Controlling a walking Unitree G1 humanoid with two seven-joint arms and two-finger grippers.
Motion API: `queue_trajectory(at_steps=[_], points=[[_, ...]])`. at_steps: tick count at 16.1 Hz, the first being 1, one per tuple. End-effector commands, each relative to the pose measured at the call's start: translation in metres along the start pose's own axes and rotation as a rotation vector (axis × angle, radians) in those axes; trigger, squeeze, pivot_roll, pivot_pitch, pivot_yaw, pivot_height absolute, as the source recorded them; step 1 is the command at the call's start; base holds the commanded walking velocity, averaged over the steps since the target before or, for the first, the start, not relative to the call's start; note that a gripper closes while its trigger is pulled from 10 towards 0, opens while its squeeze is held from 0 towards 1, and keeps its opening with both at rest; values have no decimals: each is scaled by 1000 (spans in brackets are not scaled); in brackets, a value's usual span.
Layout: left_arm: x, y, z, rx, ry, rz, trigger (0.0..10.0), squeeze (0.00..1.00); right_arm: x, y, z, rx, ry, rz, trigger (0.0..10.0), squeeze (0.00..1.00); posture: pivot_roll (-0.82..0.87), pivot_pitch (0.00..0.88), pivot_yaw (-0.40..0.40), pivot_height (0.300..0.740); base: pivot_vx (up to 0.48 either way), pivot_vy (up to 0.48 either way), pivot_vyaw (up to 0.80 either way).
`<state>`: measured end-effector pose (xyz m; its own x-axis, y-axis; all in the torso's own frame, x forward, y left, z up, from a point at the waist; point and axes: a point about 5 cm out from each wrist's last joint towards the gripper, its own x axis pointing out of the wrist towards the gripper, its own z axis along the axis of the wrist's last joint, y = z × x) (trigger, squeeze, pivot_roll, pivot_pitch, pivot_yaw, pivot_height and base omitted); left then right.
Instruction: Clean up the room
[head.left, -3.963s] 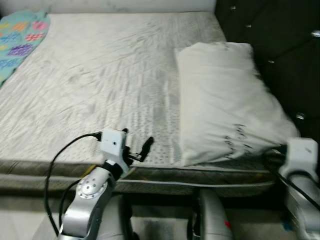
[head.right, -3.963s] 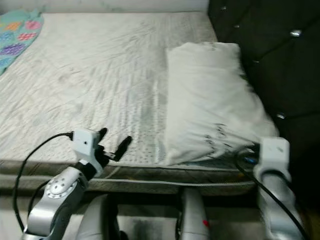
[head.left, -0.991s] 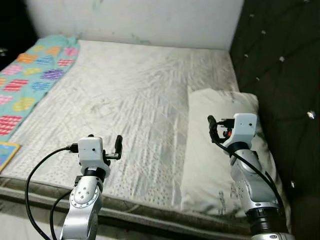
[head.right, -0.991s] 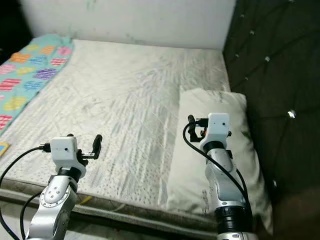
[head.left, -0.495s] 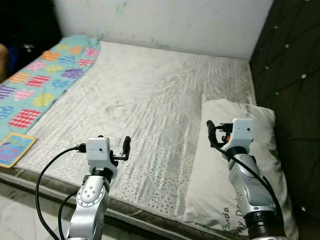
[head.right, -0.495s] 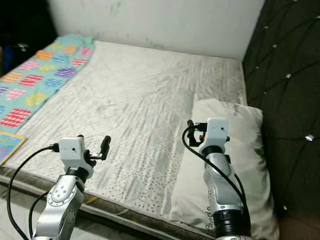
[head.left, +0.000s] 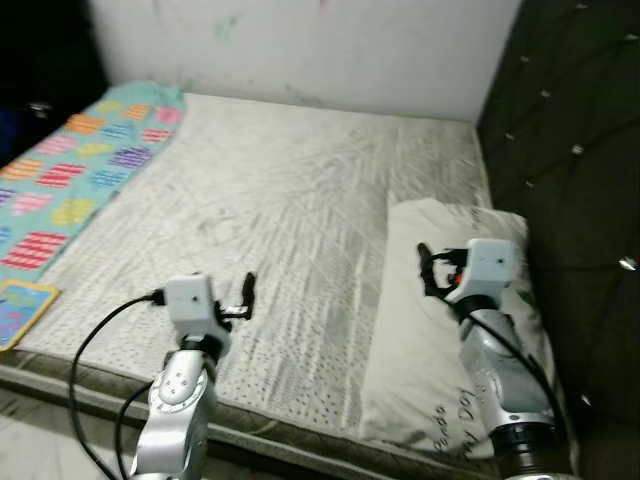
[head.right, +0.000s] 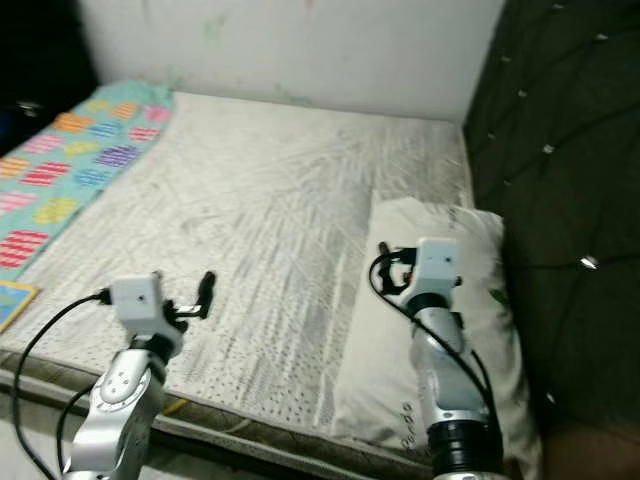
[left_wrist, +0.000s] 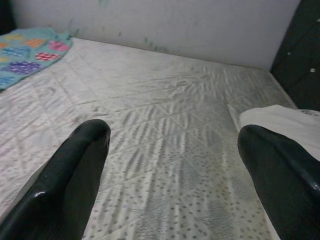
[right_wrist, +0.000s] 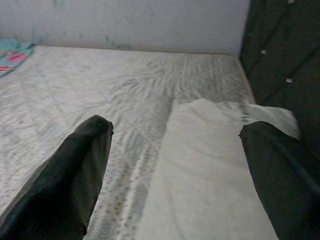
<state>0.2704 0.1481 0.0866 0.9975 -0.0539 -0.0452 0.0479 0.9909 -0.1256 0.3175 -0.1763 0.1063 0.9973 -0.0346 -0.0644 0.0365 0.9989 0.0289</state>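
Room: bedroom with a pale wall behind the bed and a dark tufted headboard along the bed's right edge.
Bed: bare quilted mattress, rumpled with creases.
Pillow: white pillow lies flat at the mattress's right edge against the headboard, probably its proper place.
Blanket: colourful patterned blanket is draped along the mattress's left edge, likely awaiting tidying.
Book: small colourful book sits at the near left corner.
Left gripper: left gripper hovers above the near edge, fingers spread, holding nothing.
Right gripper: right gripper hovers over the pillow, fingers parted, empty.
Stage: nothing grasped; seemingly surveying what to tidy.
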Motion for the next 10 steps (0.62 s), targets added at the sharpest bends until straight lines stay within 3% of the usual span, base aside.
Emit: queue_trajectory(at_steps=[1, 4, 10], points=[[0, 2, -1, 3, 13, 5, 10000, 0, -1, 1, -2, 5, 7, -2, 10000, 0, -43, 0, 10, 740, 0, 0, -469], [0, 3, -1, -10, 18, 7, 10000, 0, -2, 3, -3, 4, 9, 4, 10000, 0, -42, 0, 10, 740, 0, 0, 0], [0, 3, -2, -14, 26, 2, 10000, 0, -2, 2, -4, 1, 11, 3, 10000, 0, -42, 0, 10, 740, 0, 294, 0]])
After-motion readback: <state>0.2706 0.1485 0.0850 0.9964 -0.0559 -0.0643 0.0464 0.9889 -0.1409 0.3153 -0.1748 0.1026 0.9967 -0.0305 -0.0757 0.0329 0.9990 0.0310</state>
